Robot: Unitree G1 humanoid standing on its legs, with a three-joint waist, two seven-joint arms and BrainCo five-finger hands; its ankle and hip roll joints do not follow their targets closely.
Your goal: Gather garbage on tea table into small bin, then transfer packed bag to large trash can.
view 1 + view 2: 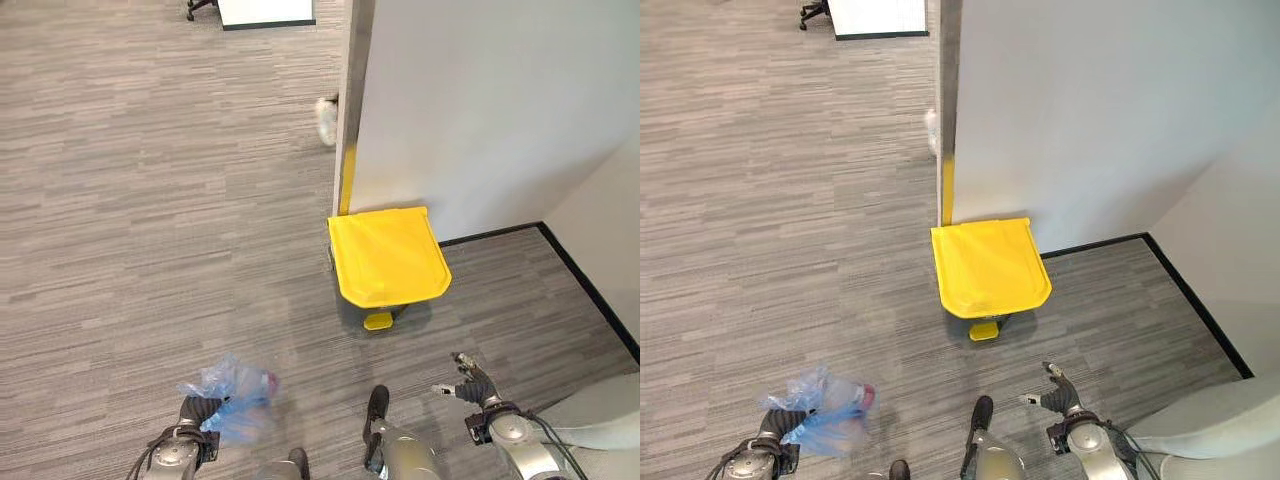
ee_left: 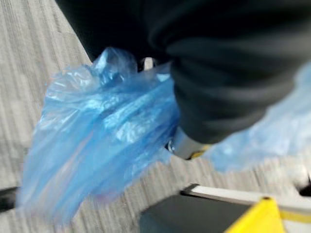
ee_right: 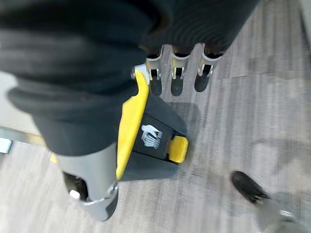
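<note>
blue plastic bag (image 1: 232, 398) bunched in left hand (image 1: 197, 412); right hand (image 1: 472, 380) fingers straight

Open floor (image 1: 150, 200) ahead — wall (image 1: 480, 110) close behind the lidded yellow trash can (image 1: 388, 255).

Right hand (image 3: 177, 73) hangs free over the grey wood-grain floor (image 3: 252, 111), fingers (image 3: 176, 80) relaxed, holding nothing. Past them: large trash can (image 3: 150, 141) (dark body, seen side-on) with its yellow lid (image 3: 128, 124) closed and yellow foot pedal (image 3: 178, 148) sticking out at its base.
</note>
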